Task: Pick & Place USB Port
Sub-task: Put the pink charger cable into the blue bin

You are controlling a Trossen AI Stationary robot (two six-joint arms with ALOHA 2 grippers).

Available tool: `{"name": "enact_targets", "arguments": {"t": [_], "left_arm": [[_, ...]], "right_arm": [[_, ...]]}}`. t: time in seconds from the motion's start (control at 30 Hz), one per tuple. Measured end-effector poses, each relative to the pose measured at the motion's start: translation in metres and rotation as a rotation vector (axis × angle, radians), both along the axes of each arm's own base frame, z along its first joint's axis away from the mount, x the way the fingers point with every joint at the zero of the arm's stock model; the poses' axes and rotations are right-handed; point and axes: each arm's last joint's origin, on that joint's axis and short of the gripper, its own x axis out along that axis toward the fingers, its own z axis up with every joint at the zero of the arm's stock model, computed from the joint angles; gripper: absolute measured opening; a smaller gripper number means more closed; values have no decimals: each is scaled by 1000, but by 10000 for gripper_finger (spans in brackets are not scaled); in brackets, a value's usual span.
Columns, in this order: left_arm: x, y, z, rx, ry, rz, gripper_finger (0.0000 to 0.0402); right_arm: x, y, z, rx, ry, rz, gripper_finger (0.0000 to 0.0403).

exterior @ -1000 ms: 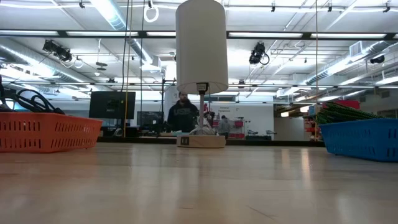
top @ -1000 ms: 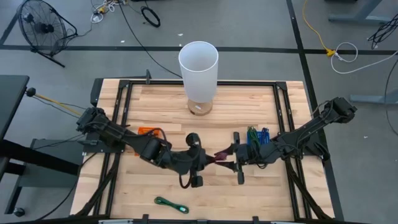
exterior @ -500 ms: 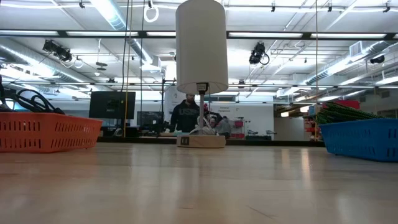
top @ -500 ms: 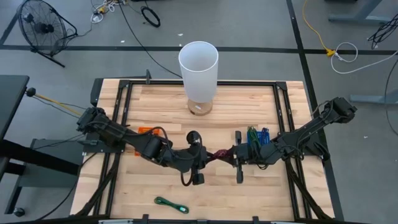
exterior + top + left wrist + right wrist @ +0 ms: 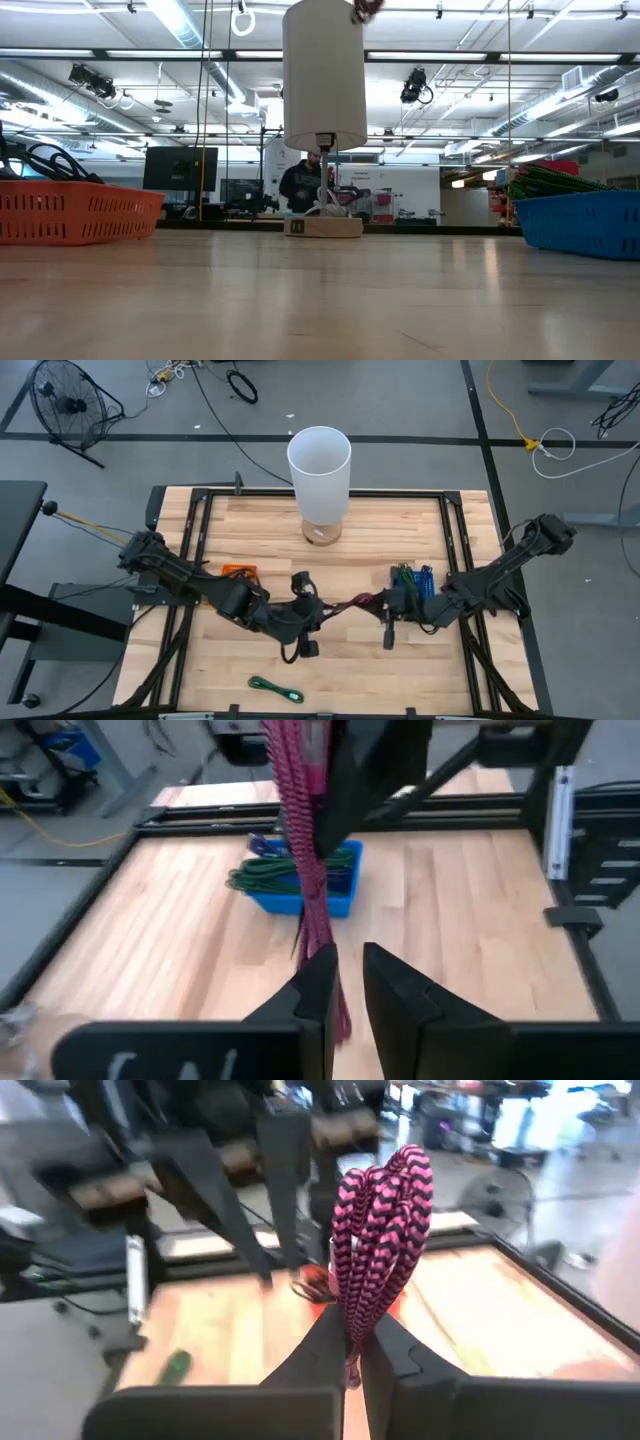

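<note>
Both claws met over the middle of the wooden desk [image 5: 240,530], only the right one clamped on a pink-and-black braided cable [image 5: 352,604], the left one slightly open. In the high view the left claw [image 5: 307,614] sat just at the 8 o'clock side of the desk's centre, and the right claw [image 5: 388,610] lay near it toward 3 o'clock, with the cable between them above the wood.

In the left wrist view the left claw's fingers [image 5: 322,982] stood close together, but not closed on the braided strands [image 5: 310,860], which ran up toward the dark body of the other arm. In the right wrist view the right claw's fingers [image 5: 330,1342] were clenched on the folded loops of the same cable [image 5: 380,1230], which rose above the fingertips in a bunch.

A blue bin [image 5: 415,581] holding green and coloured cables sat just beside the right claw, at about 3 o'clock on the desk; it also showed in the left wrist view [image 5: 300,890] beyond the hanging strands. An orange bin [image 5: 238,571] lay at about 9 o'clock, partly under the left arm. A white cylindrical lamp [image 5: 319,470] stood at the 12 o'clock edge. A green coiled cable [image 5: 275,687] lay alone near the 6 o'clock edge, well apart from both claws.

In the low view a person [image 5: 305,184] showed in the room behind the lamp's base.
</note>
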Motion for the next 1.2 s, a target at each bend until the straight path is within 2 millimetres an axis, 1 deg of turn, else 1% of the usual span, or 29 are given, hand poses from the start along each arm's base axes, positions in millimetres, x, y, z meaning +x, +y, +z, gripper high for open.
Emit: {"name": "enact_targets", "arguments": {"t": [0.17, 0.3, 0.43, 0.7, 0.83, 0.97, 1.2], "left_arm": [[-19, -6, 13, 23, -13, 9, 57], [-30, -13, 10, 35, 40, -9, 57], [-36, -18, 8, 37, 64, 8, 57], [-39, -18, 5, 35, 86, 20, 57], [-39, -18, 5, 33, 86, 22, 57], [-39, -18, 5, 31, 87, 24, 57], [-39, -18, 5, 33, 90, 24, 57]], "right_arm": [[-17, -1, 0, 32, 47, -92, 7], [-32, -3, -4, 73, 89, -178, 6], [-47, -11, -10, 164, 130, -287, 6], [-72, -30, -33, 279, 296, -482, 6], [-83, -36, -40, 349, 362, -566, 6], [-91, -36, -45, 430, 440, -605, 6], [-100, -32, -47, 472, 490, -622, 6]]}}
